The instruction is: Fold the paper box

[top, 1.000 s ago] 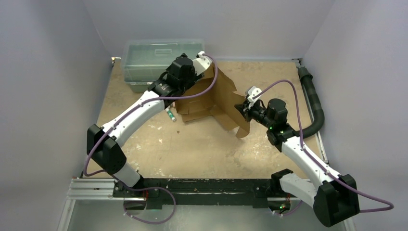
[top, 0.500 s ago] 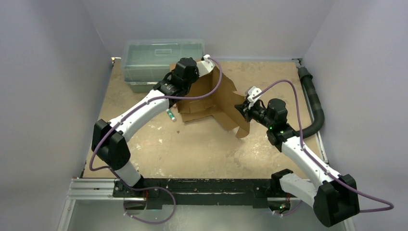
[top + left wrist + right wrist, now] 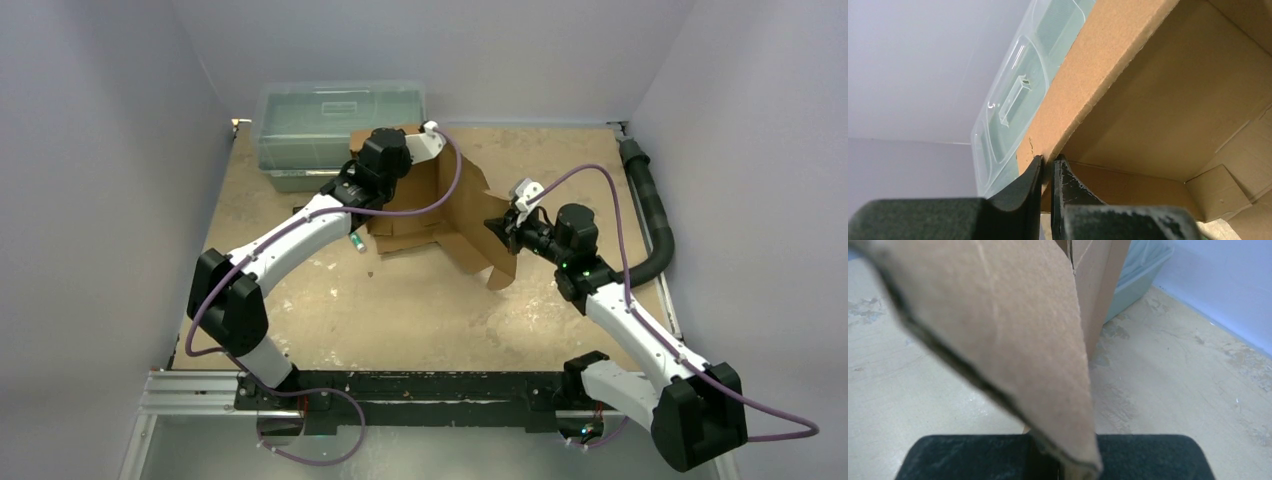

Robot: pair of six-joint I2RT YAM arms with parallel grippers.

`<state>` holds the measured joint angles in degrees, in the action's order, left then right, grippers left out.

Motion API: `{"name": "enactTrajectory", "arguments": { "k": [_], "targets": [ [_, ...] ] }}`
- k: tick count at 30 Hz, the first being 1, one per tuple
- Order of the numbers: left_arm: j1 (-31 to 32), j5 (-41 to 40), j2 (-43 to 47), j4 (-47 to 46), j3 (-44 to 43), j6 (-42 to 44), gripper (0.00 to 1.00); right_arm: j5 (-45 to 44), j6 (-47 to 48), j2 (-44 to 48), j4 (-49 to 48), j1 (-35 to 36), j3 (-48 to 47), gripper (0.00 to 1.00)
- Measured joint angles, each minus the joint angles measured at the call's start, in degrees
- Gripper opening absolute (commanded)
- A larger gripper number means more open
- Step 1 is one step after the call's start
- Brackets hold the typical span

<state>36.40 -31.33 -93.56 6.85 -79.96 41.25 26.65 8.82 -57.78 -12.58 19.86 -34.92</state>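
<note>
The cardboard box [image 3: 440,205] stood half formed near the middle of the far edge of the surface [image 3: 420,310], with its panels raised. The left pincer [image 3: 1049,165] was clamped on the rim of the back wall, close to a corner. The right pincer [image 3: 503,226] seemed closed on the raised right panel. I think that uneven pulling could tear a crease, or the thin left grip could slip off. The back wall was just beside the plastic bin [image 3: 330,120] in the far left corner and might catch on it.
</note>
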Motion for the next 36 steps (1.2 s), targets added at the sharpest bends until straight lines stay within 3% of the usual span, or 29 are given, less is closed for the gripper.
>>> {"name": "enactTrajectory", "arguments": {
  "k": [8, 21, 30, 36],
  "targets": [
    [-0.17, 1.70, 2.38, 4.24, -0.04, -3.54, 0.00, 3.30, 1.01, 0.79, 8.61, -0.44, -5.75, 0.00],
    [-1.14, 12.72, 8.31, 21.68, -1.40, -33.81, 0.00, 2.89, 13.97, -3.39, 38.84, -0.85, -35.21, 0.00],
    [-1.75, 23.54, 15.39, 21.22, 12.76, -55.84, 0.00, 5.05, 18.38, -9.25, 47.80, -0.76, -40.98, 0.23],
    [-3.80, 30.93, 16.55, 14.53, 23.85, -66.51, 0.00, 8.57, 18.25, -12.72, 47.12, 0.17, -40.02, 0.50]
  ]
}}
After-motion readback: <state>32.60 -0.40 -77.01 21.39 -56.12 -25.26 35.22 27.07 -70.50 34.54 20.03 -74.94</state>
